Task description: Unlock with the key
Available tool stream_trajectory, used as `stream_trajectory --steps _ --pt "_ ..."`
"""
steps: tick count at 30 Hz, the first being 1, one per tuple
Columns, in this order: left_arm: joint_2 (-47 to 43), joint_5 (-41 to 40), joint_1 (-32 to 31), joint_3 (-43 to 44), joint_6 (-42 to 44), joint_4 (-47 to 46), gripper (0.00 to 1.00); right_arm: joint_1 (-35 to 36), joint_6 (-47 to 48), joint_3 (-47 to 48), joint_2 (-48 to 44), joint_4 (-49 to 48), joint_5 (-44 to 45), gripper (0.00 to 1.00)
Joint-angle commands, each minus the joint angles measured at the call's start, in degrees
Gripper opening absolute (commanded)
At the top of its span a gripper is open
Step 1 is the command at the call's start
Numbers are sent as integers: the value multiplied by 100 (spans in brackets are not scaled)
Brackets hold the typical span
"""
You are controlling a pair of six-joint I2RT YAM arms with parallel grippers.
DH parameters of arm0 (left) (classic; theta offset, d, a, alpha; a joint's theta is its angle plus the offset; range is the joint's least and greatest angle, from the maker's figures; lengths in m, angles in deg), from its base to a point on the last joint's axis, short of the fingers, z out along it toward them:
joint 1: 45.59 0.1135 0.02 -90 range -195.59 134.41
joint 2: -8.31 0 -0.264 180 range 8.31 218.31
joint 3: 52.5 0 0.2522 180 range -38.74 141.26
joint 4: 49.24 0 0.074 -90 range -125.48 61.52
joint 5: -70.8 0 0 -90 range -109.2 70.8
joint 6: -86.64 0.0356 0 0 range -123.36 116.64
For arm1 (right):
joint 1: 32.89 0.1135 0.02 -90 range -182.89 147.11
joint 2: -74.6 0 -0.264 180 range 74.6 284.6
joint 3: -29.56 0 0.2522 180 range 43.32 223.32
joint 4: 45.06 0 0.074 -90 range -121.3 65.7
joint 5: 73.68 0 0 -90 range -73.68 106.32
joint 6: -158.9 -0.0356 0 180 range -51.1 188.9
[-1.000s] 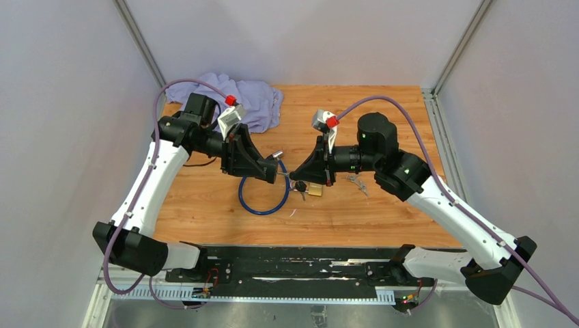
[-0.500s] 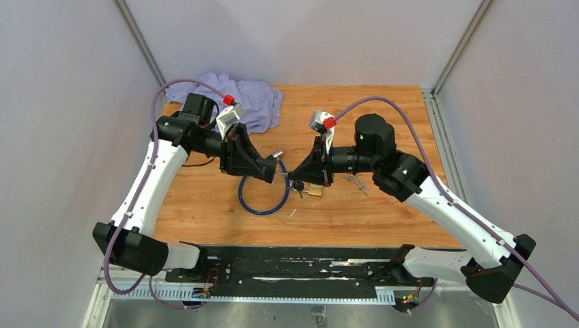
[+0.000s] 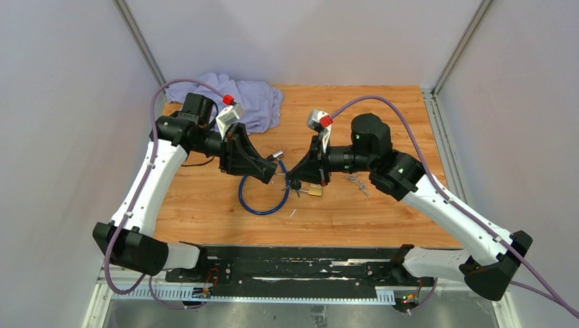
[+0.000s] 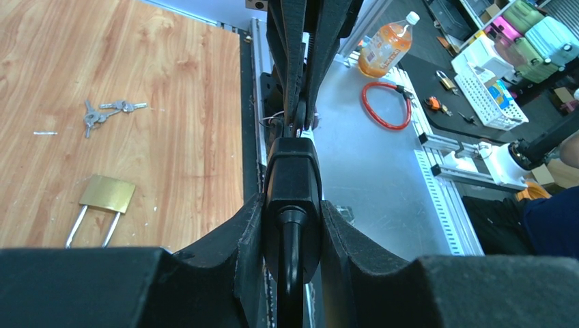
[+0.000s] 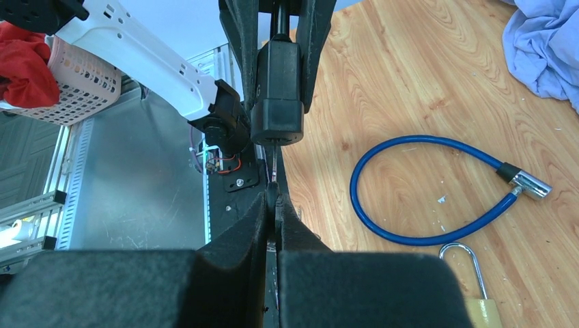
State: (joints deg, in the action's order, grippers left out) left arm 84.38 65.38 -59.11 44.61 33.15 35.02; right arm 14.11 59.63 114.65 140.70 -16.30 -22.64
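Right wrist view: right claw (image 5: 273, 205) pinched shut on key (image 5: 273, 162), blade tip at black lock body (image 5: 276, 89) straight ahead. Left claw (image 4: 292, 212) clamped that lock body. Blue cable (image 5: 354, 183) lay right of right claw. Orange bottle (image 4: 386, 51) beyond left claw: label unreadable.

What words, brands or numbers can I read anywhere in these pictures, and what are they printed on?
No text is legible anywhere.
Too blurred to read: the label on the orange drink bottle.
No stamp visible: the brass padlock.
No marking shows: the black lock head held in the left fingers, or the key in the right fingers.
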Motion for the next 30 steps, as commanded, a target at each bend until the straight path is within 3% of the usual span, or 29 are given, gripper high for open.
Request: stream_trajectory --steps 1,20,30 --pt "-97 496 -62 95 78 -59 0 211 -109 56 128 -696 -6 1" --pt "-211 507 -63 110 -41 -64 0 277 -271 129 441 -1000 135 1" --pt "-210 504 25 244 -73 -54 0 269 -362 -520 -215 -1337 948 1"
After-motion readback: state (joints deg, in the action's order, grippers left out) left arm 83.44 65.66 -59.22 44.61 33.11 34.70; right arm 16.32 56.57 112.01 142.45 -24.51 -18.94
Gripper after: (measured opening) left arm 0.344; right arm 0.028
